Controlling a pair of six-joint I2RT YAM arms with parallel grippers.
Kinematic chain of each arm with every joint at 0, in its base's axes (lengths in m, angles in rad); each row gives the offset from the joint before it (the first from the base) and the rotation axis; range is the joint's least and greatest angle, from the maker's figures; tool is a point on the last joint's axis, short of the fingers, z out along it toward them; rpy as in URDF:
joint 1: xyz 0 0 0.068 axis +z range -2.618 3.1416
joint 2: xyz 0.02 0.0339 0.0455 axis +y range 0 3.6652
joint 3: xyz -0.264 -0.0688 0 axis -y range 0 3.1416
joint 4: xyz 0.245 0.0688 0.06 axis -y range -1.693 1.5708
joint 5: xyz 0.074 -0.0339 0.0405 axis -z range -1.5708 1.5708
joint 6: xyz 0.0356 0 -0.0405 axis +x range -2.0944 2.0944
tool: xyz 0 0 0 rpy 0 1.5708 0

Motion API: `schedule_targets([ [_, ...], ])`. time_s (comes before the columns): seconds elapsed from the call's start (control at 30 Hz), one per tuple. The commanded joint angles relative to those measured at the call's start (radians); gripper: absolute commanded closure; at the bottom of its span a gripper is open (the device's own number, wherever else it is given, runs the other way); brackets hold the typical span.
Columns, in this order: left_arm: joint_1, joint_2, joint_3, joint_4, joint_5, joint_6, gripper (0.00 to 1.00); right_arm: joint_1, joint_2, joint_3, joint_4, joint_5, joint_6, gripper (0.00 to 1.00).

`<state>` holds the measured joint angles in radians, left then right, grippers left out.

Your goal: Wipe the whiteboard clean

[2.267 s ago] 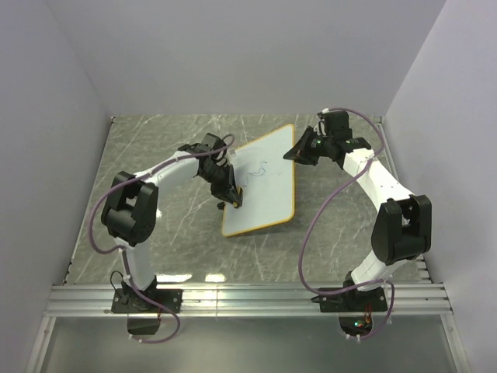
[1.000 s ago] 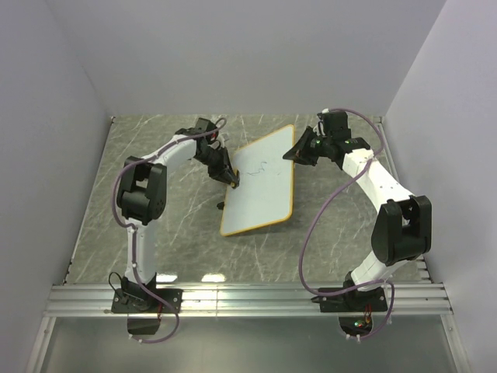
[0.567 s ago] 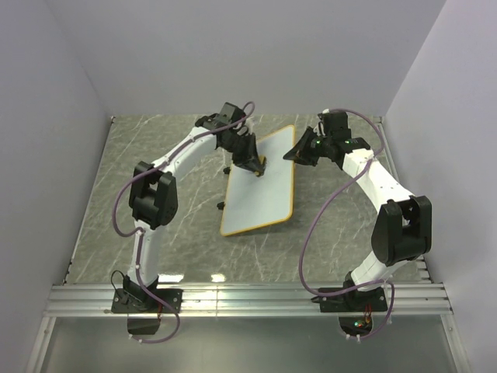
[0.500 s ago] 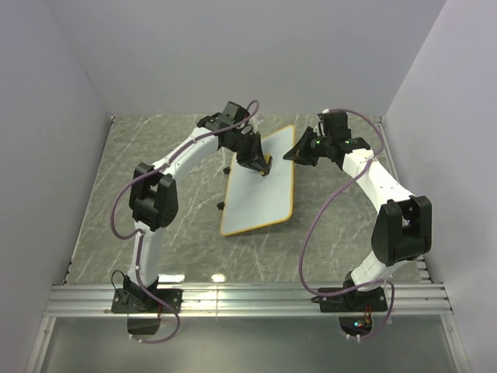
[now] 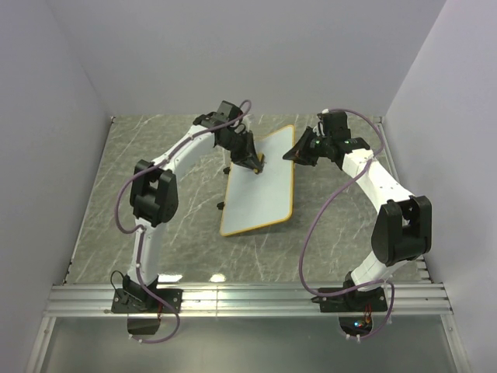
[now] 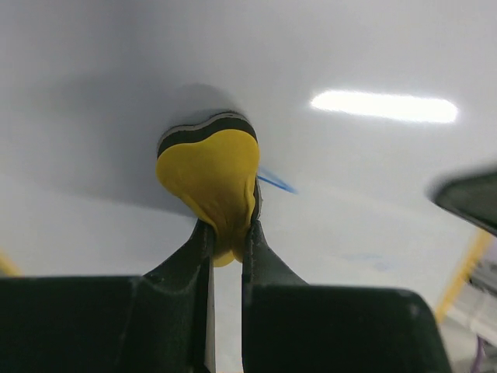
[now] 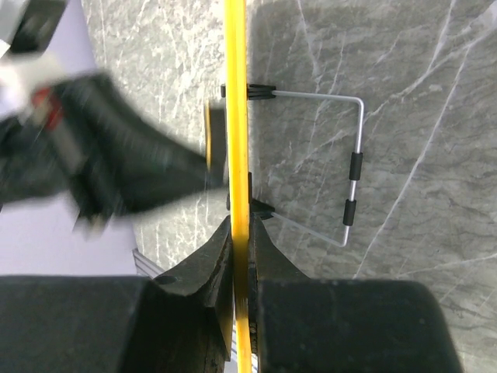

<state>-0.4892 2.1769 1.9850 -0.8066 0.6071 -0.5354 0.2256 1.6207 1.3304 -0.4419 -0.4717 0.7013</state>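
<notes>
1. From above, the left gripper (image 5: 255, 165) covers the spot it touches on the board (image 5: 264, 194), and no writing can be made out on the white face from there.
2. The eraser (image 6: 210, 172) shows best in the left wrist view. Its lower end is hidden between the fingers, and its far edge is pressed flat on the board.
3. The right wrist camera sees the board edge-on, as just its orange rim (image 7: 235, 93), so both faces are hidden there.
4. In that same view the left arm (image 7: 116, 179) is a dark blur beside the rim, with no detail readable.
5. The board leans. It sits mid-counter (image 5: 155, 155) between the two arms, its long side running away from the bases.
6. The right gripper (image 5: 293, 154) is closed on the board's far right edge, a finger on each face.
7. The left gripper is pressed together on the yellow eraser.
8. Counts: one board, one eraser, two arms, two grippers.
9. One short blue stroke (image 6: 276, 183) lies just beside the eraser, and a faint bluish smudge lies farther right.
10. One wire stand (image 7: 354, 167) juts from the board's back, with two black sleeves on its outer bar.
</notes>
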Motion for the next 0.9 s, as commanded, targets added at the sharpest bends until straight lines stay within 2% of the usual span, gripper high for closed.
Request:
schedule_targets([
  [0.0,0.044,0.130,0.052,-0.104,-0.222,0.060,1.00,0.078,-0.002,0.012,-0.049,-0.065,-0.020,1.00],
  [0.1,0.052,0.184,0.116,-0.140,-0.289,0.086,1.00,0.078,-0.012,0.004,-0.058,-0.065,-0.026,1.00],
  [0.27,0.032,0.176,0.120,-0.131,-0.287,0.103,1.00,0.078,-0.022,-0.013,-0.058,-0.064,-0.026,1.00],
  [0.37,-0.026,0.140,0.156,-0.128,-0.294,0.162,1.00,0.078,-0.021,-0.020,-0.049,-0.065,-0.022,1.00],
  [0.53,-0.139,0.051,0.176,-0.094,-0.213,0.270,1.00,0.081,-0.005,-0.013,-0.049,-0.068,-0.017,1.00],
  [0.87,-0.209,-0.106,0.051,-0.131,-0.152,0.313,1.00,0.086,0.016,0.021,-0.058,-0.064,-0.020,1.00],
])
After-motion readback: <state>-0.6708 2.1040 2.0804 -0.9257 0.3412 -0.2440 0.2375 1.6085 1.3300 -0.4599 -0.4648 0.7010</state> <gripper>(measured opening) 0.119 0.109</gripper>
